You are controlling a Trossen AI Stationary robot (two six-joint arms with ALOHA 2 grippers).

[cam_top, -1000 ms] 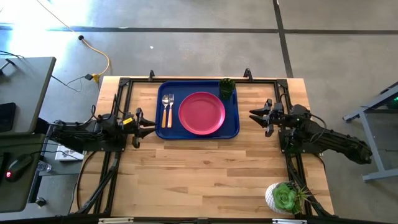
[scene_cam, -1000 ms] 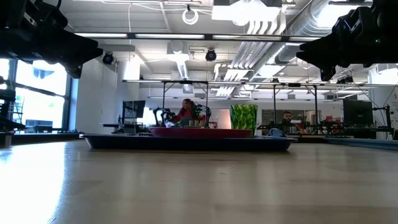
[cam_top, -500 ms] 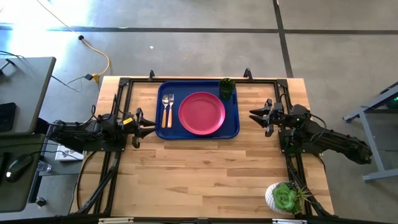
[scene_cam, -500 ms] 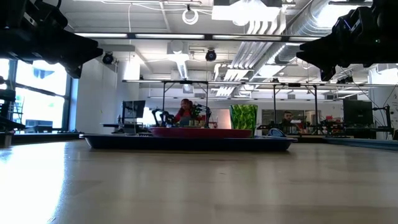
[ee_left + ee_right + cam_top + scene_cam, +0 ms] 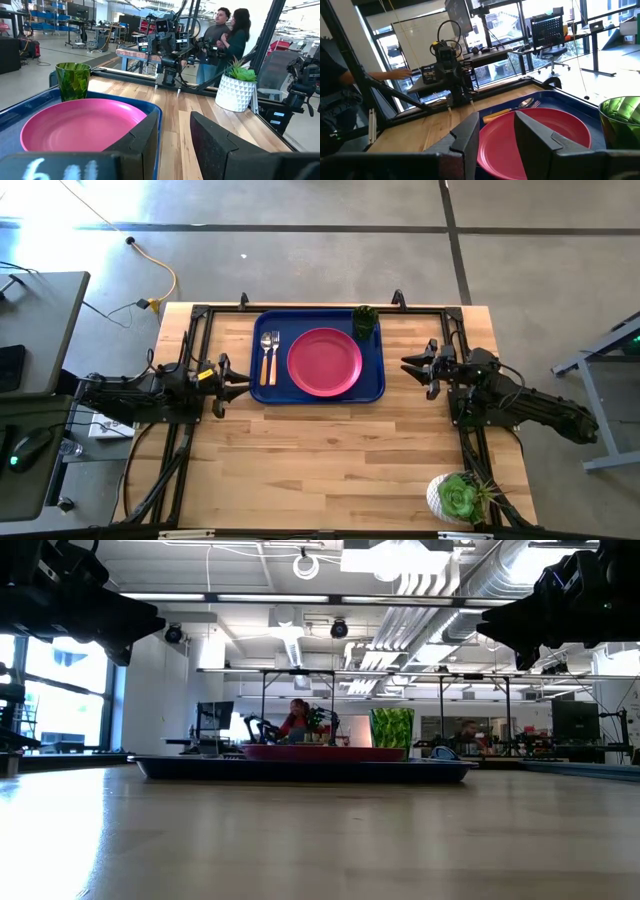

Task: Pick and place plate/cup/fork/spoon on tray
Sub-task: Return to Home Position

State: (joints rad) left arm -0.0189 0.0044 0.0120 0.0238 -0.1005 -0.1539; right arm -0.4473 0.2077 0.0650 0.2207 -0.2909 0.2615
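Observation:
The dark blue tray (image 5: 375, 385) lies at the table's far middle. On it rest the pink-red plate (image 5: 324, 361), the green cup (image 5: 364, 321) upright at its far right corner, and the spoon (image 5: 265, 355) and fork (image 5: 274, 355) side by side on its left part. My left gripper (image 5: 240, 383) hovers just left of the tray, open and empty; its fingers show in the left wrist view (image 5: 175, 140). My right gripper (image 5: 410, 366) hovers just right of the tray, open and empty; its fingers show in the right wrist view (image 5: 497, 135).
A white pot with a green succulent (image 5: 458, 498) stands at the table's near right corner. Black frame rails (image 5: 190, 350) run along the table's left, right and far edges. Bare wood lies between the tray and the near edge. People stand in the room beyond.

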